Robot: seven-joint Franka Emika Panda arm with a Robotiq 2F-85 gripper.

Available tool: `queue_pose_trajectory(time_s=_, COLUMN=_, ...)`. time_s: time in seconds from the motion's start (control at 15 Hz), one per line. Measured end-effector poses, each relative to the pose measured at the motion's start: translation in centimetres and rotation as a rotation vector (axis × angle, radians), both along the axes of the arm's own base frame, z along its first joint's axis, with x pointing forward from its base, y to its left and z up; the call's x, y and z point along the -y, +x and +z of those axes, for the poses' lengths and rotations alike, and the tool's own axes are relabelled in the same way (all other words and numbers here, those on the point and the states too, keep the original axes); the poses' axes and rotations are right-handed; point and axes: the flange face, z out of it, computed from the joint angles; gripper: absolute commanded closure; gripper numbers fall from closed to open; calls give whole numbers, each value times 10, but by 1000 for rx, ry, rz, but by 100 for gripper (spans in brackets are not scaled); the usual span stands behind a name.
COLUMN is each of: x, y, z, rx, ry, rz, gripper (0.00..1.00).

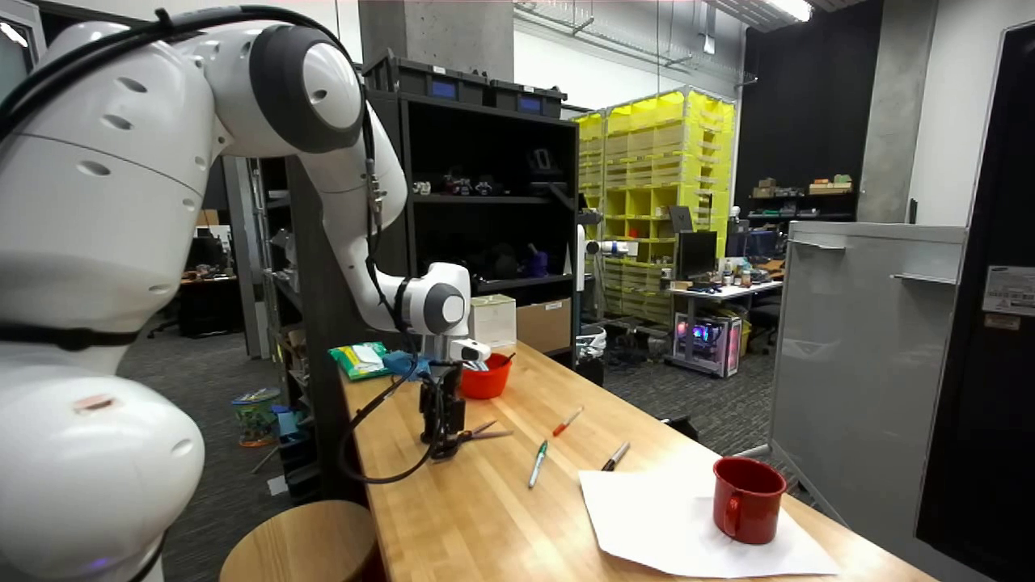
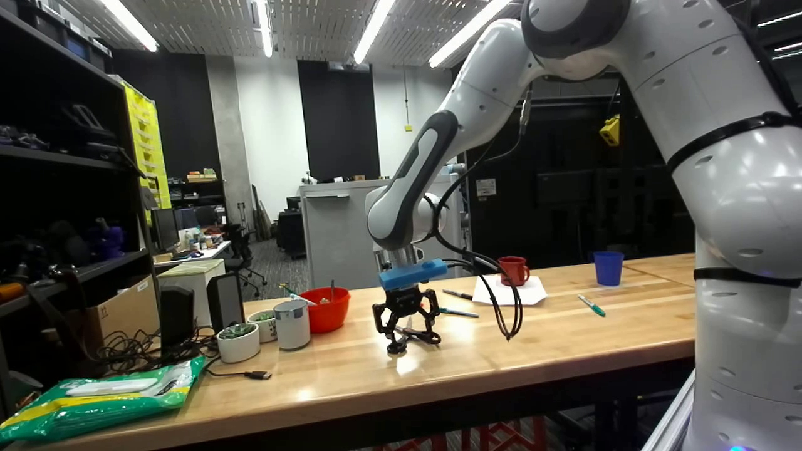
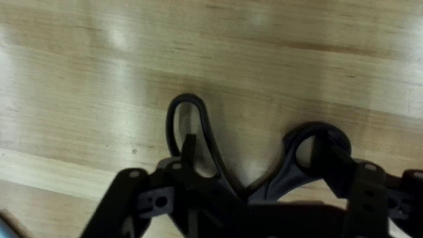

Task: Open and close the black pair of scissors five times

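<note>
The black pair of scissors (image 3: 286,183) lies on the table with its handles spread apart in a V. In the wrist view, the fingertips of my gripper (image 3: 257,143) are wide apart. One finger reaches into the long narrow loop, and the other into the rounder loop. The gripper body hides the pivot and blades there. In an exterior view the blades (image 1: 487,434) stick out from under the gripper (image 1: 442,447), parted from each other. In an exterior view the gripper (image 2: 413,342) is low over the table, with the scissors (image 2: 427,337) at its fingertips.
A red bowl (image 2: 328,311) stands near the gripper, beside a grey-white can (image 2: 292,324) and small potted plants. Several pens, including a green one (image 1: 538,463), lie nearby. A red mug (image 1: 749,499) stands on white paper (image 1: 647,517). A blue cup (image 2: 608,268) stands farther along.
</note>
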Motion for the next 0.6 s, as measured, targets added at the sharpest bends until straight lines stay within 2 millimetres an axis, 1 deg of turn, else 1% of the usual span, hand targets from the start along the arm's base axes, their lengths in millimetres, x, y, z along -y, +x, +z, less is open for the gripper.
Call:
queue_pose_trajectory(time_s=0.13, x=0, y=0, z=-2, rx=-4, ry=-1, rz=0, gripper=1)
queue_pose_trajectory(time_s=0.2, x=0, y=-1, z=-3, rx=-5, ry=-1, rz=0, gripper=22)
queue_pose_trajectory(time_s=0.33, x=0, y=-1, z=-3, rx=-5, ry=-1, rz=0, gripper=29)
queue_pose_trajectory(time_s=0.4, x=0, y=0, z=-2, rx=-3, ry=0, rz=1, gripper=34)
queue_pose_trajectory(time_s=0.53, x=-3, y=2, z=1, rx=4, ry=2, rz=5, gripper=48)
queue_pose_trajectory(time_s=0.6, x=-5, y=3, z=2, rx=8, ry=3, rz=8, gripper=57)
